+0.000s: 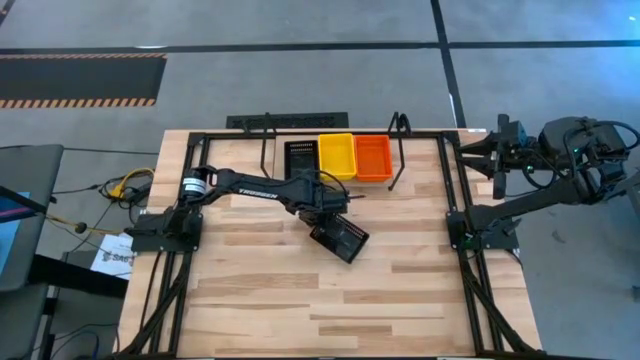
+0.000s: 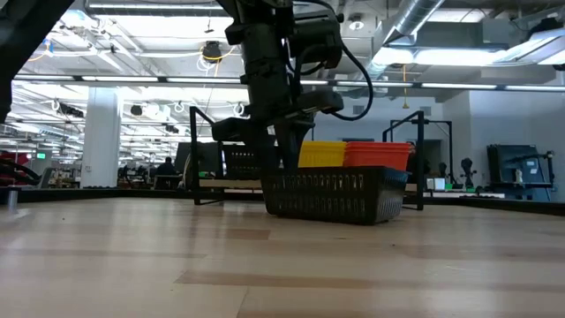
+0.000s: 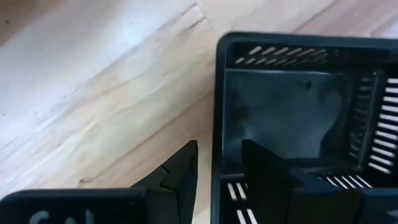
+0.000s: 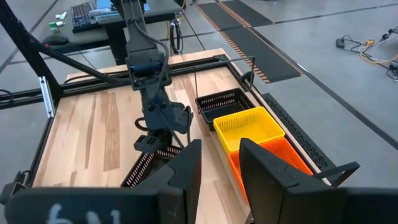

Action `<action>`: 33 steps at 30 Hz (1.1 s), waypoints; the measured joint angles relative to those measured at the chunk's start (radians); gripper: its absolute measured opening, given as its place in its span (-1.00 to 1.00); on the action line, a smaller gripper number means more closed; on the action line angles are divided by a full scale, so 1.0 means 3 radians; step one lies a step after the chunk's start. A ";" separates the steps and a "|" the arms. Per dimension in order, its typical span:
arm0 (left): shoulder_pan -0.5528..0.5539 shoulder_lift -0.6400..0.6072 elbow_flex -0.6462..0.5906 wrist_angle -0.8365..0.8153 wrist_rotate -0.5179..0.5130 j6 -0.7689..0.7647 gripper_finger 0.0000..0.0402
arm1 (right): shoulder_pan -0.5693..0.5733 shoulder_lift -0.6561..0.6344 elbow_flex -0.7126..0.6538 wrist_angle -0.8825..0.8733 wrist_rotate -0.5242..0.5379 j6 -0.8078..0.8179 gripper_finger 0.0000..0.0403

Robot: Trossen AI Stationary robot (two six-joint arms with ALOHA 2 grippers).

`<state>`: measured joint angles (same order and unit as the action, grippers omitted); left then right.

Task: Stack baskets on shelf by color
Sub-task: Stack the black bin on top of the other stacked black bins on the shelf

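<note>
A black basket (image 1: 340,240) rests flat on its base on the wooden table, turned at an angle, in front of the shelf (image 1: 398,150). My left gripper (image 3: 221,146) points down at the basket's far end. It is open, with one finger (image 3: 180,177) outside the end wall (image 3: 217,93) and the other finger (image 3: 267,174) inside; a gap shows on both sides. On the shelf at the far edge sit a black basket (image 1: 300,156), a yellow basket (image 1: 337,155) and an orange basket (image 1: 373,158), side by side. My right gripper (image 4: 219,155) waits open, raised beyond the table's right edge.
The black frame rails (image 1: 455,200) run along the table's left and right sides. Bare wood (image 1: 330,310) lies between the basket and the near edge. The shelf's upright looped ends (image 1: 265,140) rise beside the row of baskets.
</note>
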<state>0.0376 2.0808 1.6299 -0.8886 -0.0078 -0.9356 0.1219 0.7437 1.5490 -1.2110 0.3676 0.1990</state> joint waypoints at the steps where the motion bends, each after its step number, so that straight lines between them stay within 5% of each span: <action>1: 0.0000 0.0000 0.0000 0.0004 -0.0003 0.0021 -0.45 | 0.0000 0.0000 0.0000 0.0000 0.0000 0.0002 -0.36; 15: -0.0003 0.0138 0.0013 0.0122 0.0014 0.0028 -0.45 | 0.0000 0.0000 0.0000 0.0000 0.0000 0.0004 -0.36; 22: -0.0003 0.0380 0.0044 0.0192 0.0332 0.0146 -0.46 | 0.0002 -0.0018 0.0002 0.0002 0.0000 0.0006 -0.36; 29: 0.0000 0.0424 0.0150 0.0089 0.0340 0.0299 -0.91 | 0.0001 -0.0067 0.0001 0.0014 0.0001 0.0006 -0.36; 33: -0.0010 0.0441 0.0359 0.0017 0.0286 0.0434 -0.99 | 0.0001 -0.0066 0.0001 0.0013 0.0001 0.0006 -0.36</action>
<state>0.0345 2.2131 1.7375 -0.8835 0.0780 -0.8054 0.1223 0.7238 1.5494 -1.2072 0.3679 0.2008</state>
